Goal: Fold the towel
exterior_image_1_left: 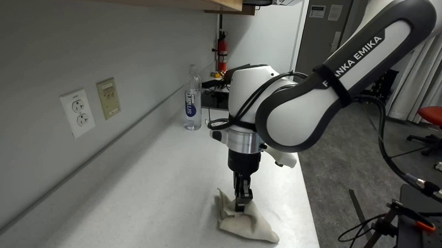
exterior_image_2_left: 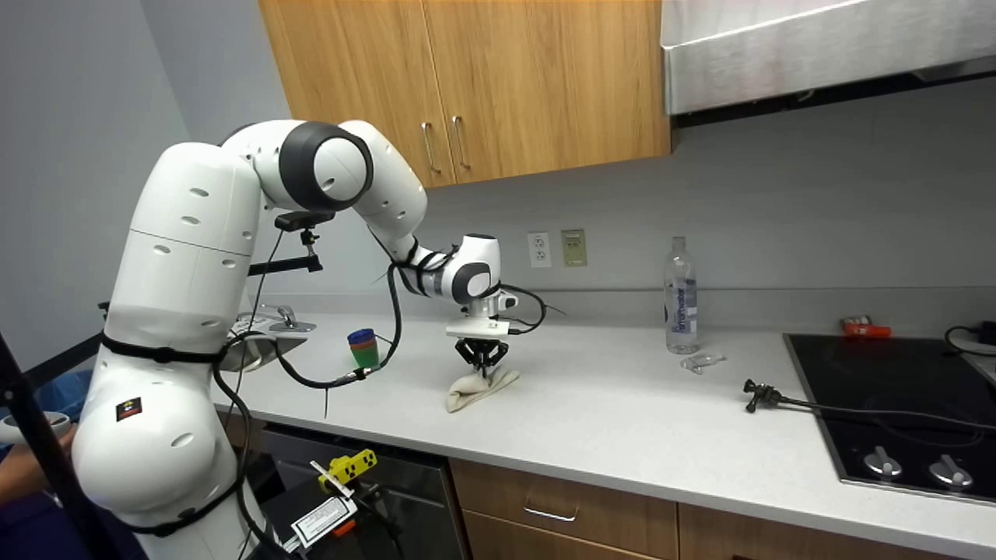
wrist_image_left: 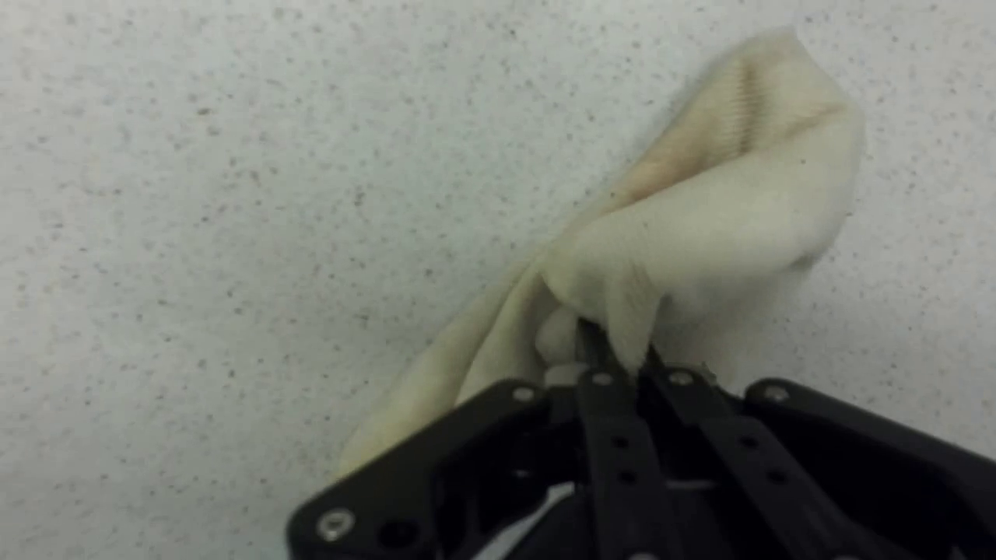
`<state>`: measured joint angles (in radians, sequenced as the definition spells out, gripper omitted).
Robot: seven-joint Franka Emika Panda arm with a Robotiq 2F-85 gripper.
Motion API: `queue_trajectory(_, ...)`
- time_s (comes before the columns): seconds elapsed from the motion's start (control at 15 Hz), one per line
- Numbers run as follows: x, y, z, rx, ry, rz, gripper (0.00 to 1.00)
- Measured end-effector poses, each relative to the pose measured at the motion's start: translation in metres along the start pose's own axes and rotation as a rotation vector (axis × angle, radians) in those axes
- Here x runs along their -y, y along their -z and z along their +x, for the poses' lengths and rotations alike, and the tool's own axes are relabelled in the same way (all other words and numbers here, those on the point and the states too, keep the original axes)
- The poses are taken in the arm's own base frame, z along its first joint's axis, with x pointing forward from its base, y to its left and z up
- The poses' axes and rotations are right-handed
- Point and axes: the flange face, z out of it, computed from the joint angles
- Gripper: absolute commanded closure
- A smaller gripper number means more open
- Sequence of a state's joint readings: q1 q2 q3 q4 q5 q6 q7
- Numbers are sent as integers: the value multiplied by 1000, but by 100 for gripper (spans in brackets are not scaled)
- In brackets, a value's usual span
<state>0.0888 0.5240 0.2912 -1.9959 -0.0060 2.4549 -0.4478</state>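
Gripper point(wrist_image_left: 625, 356), close up at the bottom of the wrist view, has its fingers drawn tight together, pinching a small fold of towel point(wrist_image_left: 731, 225) b/w the tips. Towel lies on the counter point(exterior_image_1_left: 165, 203), nearer the front edge than the back, bunched slantwise, nothing hanging over. Grip is approx. mid-cloth, prob. bc thin cloth lying low offers only a ridge to take hold of; straight-down pose in both exterior views lets the tips get right to the surface. Far end in the wrist view is rolled over on itself, so I'd call it part-folded at most, not neat. Next move prob. = open the fingers, let the towel go about where it is. Risk: whole towel drags, as nothing pins the other end.

Room: front edge is the tight side, esp. w/ the towel's tip pointing that way in an exterior view. Back edge leaves more. Toward the hob point(exterior_image_2_left: 918, 404) end there's a fair run before the bottle point(exterior_image_2_left: 682, 307), which stands upright near the back edge. Toward the tap point(exterior_image_2_left: 287, 317) corner stand stacked cups point(exterior_image_2_left: 363, 350), w/ a black cable point(exterior_image_2_left: 399, 311) looping past; can't tell if it touches them.
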Motion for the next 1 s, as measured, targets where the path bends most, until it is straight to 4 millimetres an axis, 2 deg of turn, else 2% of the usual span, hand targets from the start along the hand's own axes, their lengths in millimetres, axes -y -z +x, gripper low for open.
queue_trajectory(0.73, 16, 4, 22, -142, 83, -79, 99)
queue_trajectory(0.8, 17, 3, 23, -151, 85, -81, 70)
queue_trajectory(0.87, 18, 3, 22, -158, 86, -85, 68)
queue_trajectory(1.0, 17, 2, 22, -169, 98, -102, 53)
